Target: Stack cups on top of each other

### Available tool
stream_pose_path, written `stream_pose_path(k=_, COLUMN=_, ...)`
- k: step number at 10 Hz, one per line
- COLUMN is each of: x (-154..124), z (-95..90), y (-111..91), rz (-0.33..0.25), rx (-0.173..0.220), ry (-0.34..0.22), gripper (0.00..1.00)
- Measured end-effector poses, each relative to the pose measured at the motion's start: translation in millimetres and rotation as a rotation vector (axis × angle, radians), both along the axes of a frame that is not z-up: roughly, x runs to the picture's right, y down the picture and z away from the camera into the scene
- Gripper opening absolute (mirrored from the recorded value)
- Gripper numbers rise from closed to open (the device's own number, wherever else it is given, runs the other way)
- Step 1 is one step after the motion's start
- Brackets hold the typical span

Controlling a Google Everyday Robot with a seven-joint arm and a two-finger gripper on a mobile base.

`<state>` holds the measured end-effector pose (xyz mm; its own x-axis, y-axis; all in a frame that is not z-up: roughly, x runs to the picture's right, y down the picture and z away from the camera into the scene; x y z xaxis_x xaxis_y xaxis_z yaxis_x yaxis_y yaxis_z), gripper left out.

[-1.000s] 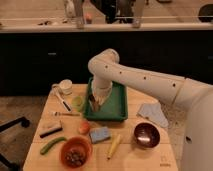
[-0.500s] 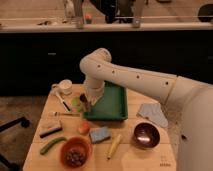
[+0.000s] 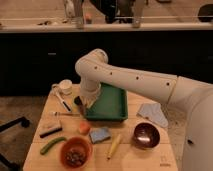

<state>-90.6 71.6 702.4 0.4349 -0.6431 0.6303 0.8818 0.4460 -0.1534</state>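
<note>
A small dark grey cup (image 3: 78, 102) shows against the wooden table (image 3: 50, 105), just left of the green tray (image 3: 111, 102). My gripper (image 3: 83, 104) hangs from the white arm (image 3: 125, 80) at the tray's left edge, right at the dark cup. The wrist hides the contact, so I cannot tell whether it holds the cup. The pale light-green cup does not show; it may be hidden behind the gripper.
A white mug (image 3: 65, 86) stands at the back left, a black marker (image 3: 64, 104) near it. A dark-brown bowl (image 3: 146, 135), orange bowl (image 3: 76, 152), blue sponge (image 3: 100, 134), banana (image 3: 114, 146), green vegetable (image 3: 52, 145) and grey cloth (image 3: 152, 114) lie around the tray.
The arm has swung left, from over the tray's middle to its left edge, with the gripper at about the same height. I cannot tell whether it has carried the dark cup along.
</note>
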Motion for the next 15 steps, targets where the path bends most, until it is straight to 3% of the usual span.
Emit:
stream_pose_path(k=4, x=-35.1, z=6.7, y=-2.5, rz=-0.051, rx=-0.002, ry=-0.014, gripper=0.2)
stream_pose_path(k=7, x=-45.4, z=13.8, y=-9.6, rz=-0.067, rx=0.004, ry=-0.008, gripper=0.2)
stream_pose_path(k=15, x=-43.4, z=15.0, y=-9.0, rz=-0.065, rx=0.003, ry=-0.005, gripper=0.2)
